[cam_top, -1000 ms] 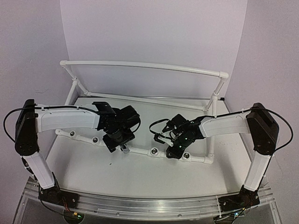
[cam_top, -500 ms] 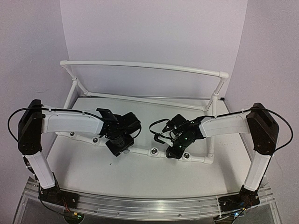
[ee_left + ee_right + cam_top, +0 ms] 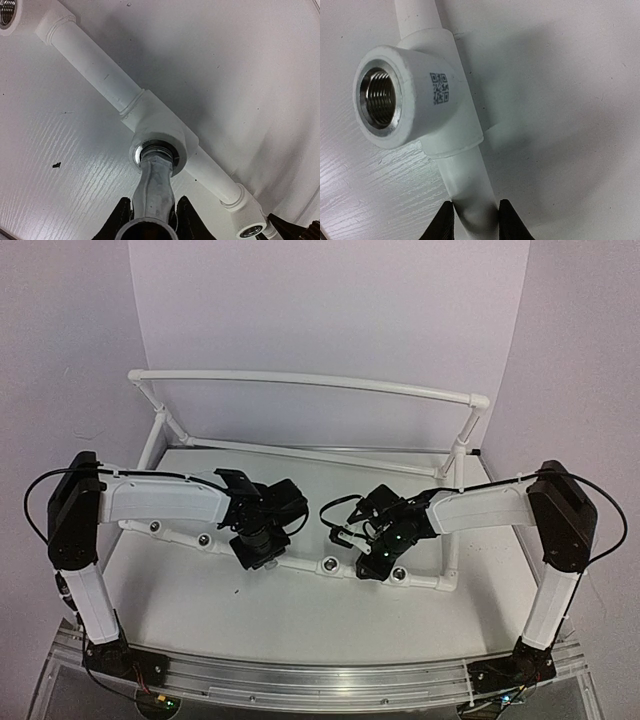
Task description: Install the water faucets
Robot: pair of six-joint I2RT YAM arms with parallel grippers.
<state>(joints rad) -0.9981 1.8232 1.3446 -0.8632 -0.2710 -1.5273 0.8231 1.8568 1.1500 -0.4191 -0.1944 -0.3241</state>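
Now the left gripper (image 3: 152,222) has narrowed from the wide gap of 1 second ago and pinches the chrome water faucet (image 3: 154,185) on both sides. The faucet's end sits in the silvery socket of a white tee fitting (image 3: 162,125). That arm has swung slightly toward the centre. The right gripper (image 3: 475,220) stays clamped on the white pipe (image 3: 470,185) just below an open-socket tee (image 3: 427,110), unmoved, over the white table (image 3: 570,125).

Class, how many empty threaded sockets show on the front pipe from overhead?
4 sockets: two left of the left claw, one between the claws, one beside the right claw. The claws may hide others.
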